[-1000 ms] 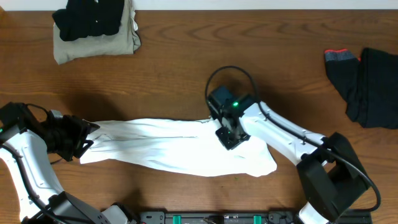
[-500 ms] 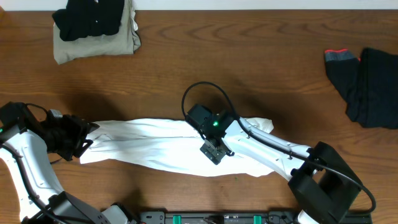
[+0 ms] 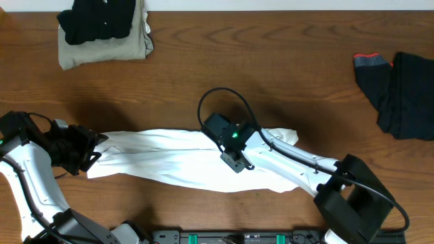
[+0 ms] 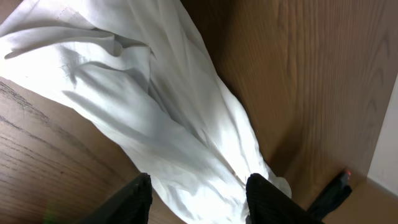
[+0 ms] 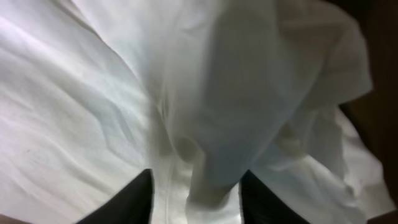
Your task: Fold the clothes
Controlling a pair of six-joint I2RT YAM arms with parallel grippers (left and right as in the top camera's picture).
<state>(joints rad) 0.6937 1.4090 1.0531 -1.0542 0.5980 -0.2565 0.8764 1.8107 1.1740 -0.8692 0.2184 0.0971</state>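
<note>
In the overhead view the white shirt [image 3: 169,163] lies stretched out as a long, wrinkled band on the table's 6 o'clock side. Its long axis runs from 9 o'clock to 3 o'clock, dipping slightly toward 4 o'clock. The end at 9 o'clock narrows to a bunched point, and the end at 3 o'clock is broader and lumpy, partly under the right arm. Which end is collar or hem cannot be told.

The left gripper [image 3: 91,150] sits at the narrow end, its fingers part open above the gathered cloth. The left wrist view shows the shirt [image 4: 155,112] running away from between the two dark fingers [image 4: 140,199].

The right gripper [image 3: 234,161] is pressed down onto the middle of the band, just to the 3 o'clock side of centre. In its own blurred view a ridge of cloth [image 5: 193,155] rises between its fingers [image 5: 134,199]. Whether they pinch it cannot be told.

The wooden table [image 3: 271,68] is brown, with grain running from 9 to 3 o'clock. At 10 o'clock a folded khaki garment [image 3: 81,57] carries a black garment [image 3: 98,20] on top. At 3 o'clock, well apart from the shirt, lies loose black clothing [image 3: 407,95] with a red-edged piece [image 3: 369,62] beside it. A pale strip [image 3: 271,4] shows beyond the table's 12 o'clock edge.
</note>
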